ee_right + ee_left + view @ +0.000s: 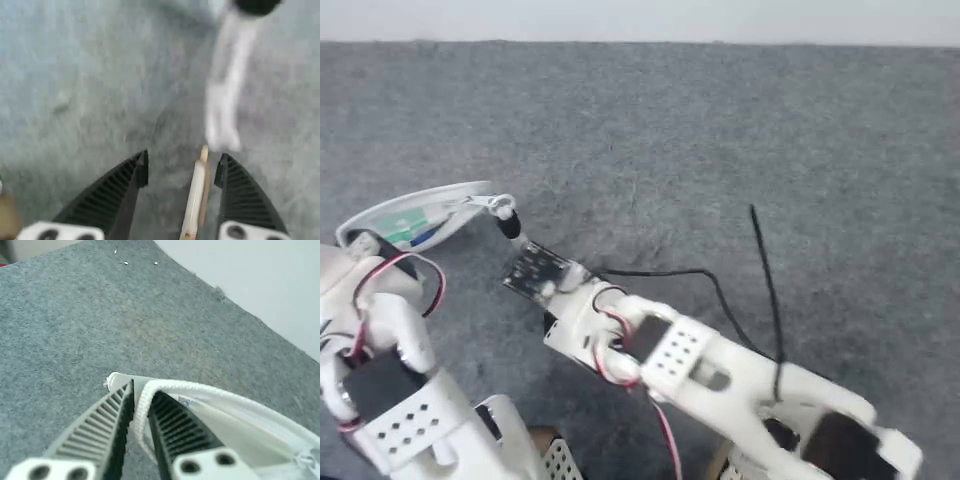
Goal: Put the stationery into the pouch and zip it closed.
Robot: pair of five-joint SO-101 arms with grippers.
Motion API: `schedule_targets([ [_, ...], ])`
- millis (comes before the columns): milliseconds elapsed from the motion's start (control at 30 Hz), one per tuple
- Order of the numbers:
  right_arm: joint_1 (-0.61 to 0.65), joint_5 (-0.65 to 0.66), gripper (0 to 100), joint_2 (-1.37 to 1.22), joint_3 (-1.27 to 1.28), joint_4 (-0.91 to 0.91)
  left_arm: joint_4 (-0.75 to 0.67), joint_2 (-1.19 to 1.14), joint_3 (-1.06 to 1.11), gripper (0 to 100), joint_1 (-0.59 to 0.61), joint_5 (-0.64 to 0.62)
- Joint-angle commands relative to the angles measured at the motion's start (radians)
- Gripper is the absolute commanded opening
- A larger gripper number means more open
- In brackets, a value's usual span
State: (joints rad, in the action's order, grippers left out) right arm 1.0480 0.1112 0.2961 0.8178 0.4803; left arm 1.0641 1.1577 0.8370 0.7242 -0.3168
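- Pouch point(390, 212) point(235, 405), white and lens-shaped, was held up off the grey bench point(720, 130) by the left tool point(141, 392), its mouth turned toward the right tool point(528, 265) point(183, 159).
- From where I stood, the left tool's two ribbed fingers were pressed together on the pouch's white corded edge, with that edge pinched between them.
- Something green point(405, 225) showed inside the pouch, close behind the left tool's grip.
- The pouch's zipper pull, with a white body and a black end, hung from the pouch's end straight ahead of the right tool. The black end was at the pouch side.
- The right tool's fingers stood apart. The zipper pull's near end sat just beyond one fingertip, and I couldn't tell whether they touched.
- A slim pale stick point(195, 200) ran lengthwise in the gap between the right tool's fingers, close against one of them. What it was, I couldn't make out.
- A black cable point(660, 271) trailed across the bench behind the right tool, alongside its arm.
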Motion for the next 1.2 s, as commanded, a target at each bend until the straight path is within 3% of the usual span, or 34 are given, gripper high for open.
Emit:
schedule_targets([
  [0, -0.001, -0.009, 22.0, -0.07, -0.166, 0.145, -0.044, 0.028, -0.015, 2, 0.005, -0.015],
  [300, -0.105, -0.006, 22.0, -0.28, -0.39, 0.314, -0.044, 0.028, -0.015, 2, 0.002, -0.015],
  [600, -0.111, -0.005, 21.9, -0.522, -0.494, 0.34, -0.049, 0.029, -0.004, 2, -0.002, -0.015],
  [667, -0.113, -0.005, 19.0, -0.561, -0.509, 0.34, -0.049, 0.029, -0.004, 2, -0.002, -0.015],
  [800, -0.114, -0.011, 0.0, -0.601, -0.537, 0.338, -0.049, 0.029, -0.004, 2, -0.002, -0.015],
  [900, -0.117, -0.011, 4.2, -0.598, -0.539, 0.34, -0.049, 0.029, -0.004, 2, -0.003, -0.015],
  [1167, -0.111, -0.008, 0.6, -0.469, -0.54, 0.433, -0.049, 0.029, -0.004, 2, -0.003, -0.015],
])
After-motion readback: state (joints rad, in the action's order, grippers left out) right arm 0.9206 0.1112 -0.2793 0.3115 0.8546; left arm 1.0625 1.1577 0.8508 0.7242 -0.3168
